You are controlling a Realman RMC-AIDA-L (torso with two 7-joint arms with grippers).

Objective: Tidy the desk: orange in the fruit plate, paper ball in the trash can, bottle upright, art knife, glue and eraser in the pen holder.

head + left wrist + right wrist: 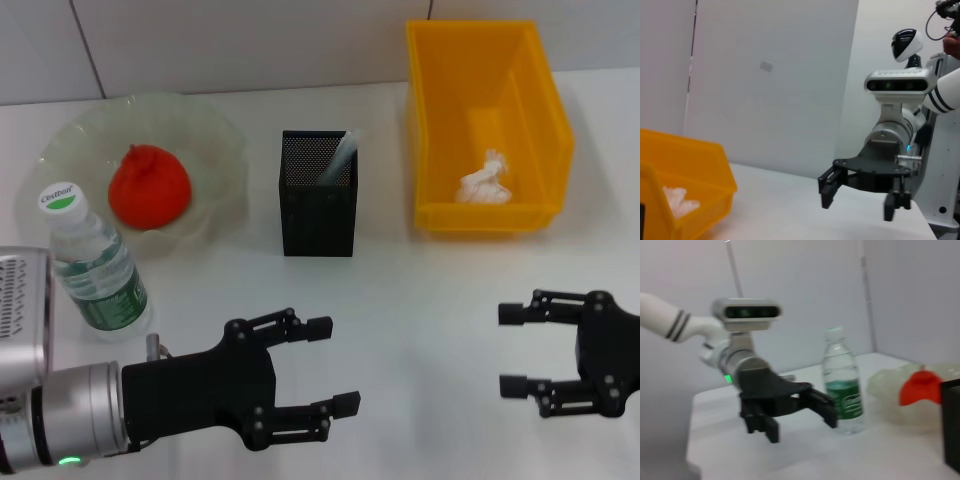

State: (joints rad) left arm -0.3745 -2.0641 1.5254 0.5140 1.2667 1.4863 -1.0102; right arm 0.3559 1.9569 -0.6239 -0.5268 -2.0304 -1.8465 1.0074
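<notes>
- Orange point(148, 187) is lying in the fruit plate point(215, 135) at the far left of the desk point(420, 300), so we are counting this step as done.
- We are seeing the paper ball point(485, 182) resting on the floor of the trash can point(440, 120) at the far right; this step is looking finished too.
- We are finding the bottle point(95, 265) standing upright just in front of the fruit plate, with its white cap on top.
- We are looking into the pen holder point(318, 215) between plate and trash can, and only one pale, slanted stick is showing at its rim; we cannot tell whether it is the art knife or the glue, and what lies deeper is hidden.
- We are not seeing any eraser on the desk, so we are judging the task to be almost or fully complete.
- We are holding the left claw point(325, 365) wide and empty, low over the near desk in front of the pen holder.
- We are keeping the right claw point(512, 350) wide and empty as well, near the right front edge, well apart from the trash can.
- We are reading green writing on the bottle cap, but the letters are too small to be sure; the green label is also not readable.
</notes>
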